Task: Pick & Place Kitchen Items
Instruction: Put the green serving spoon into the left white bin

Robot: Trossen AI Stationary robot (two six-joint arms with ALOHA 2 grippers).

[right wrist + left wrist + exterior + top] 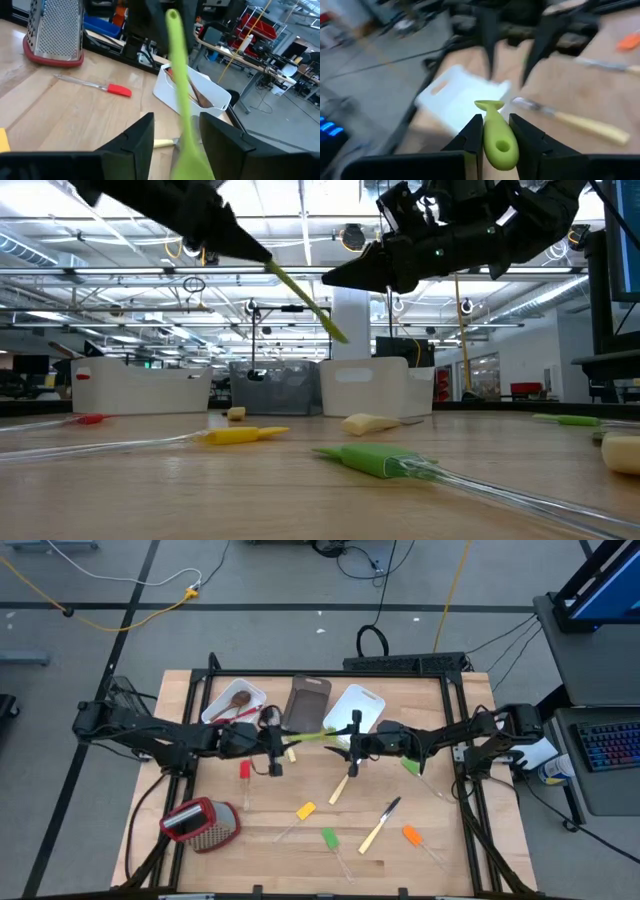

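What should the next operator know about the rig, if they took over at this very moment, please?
Left hand: shut on the handle end of the green utensil, held in the air above the table's middle.
Right hand: fingers apart either side of the same utensil, not clamping it.
Done: wooden spoons lie in the left white tub.
Left: on the table lie the red spatula, yellow spatula, two green spatulas, orange spatula and three pale-handled knives. The dark tub and right white tub look empty.
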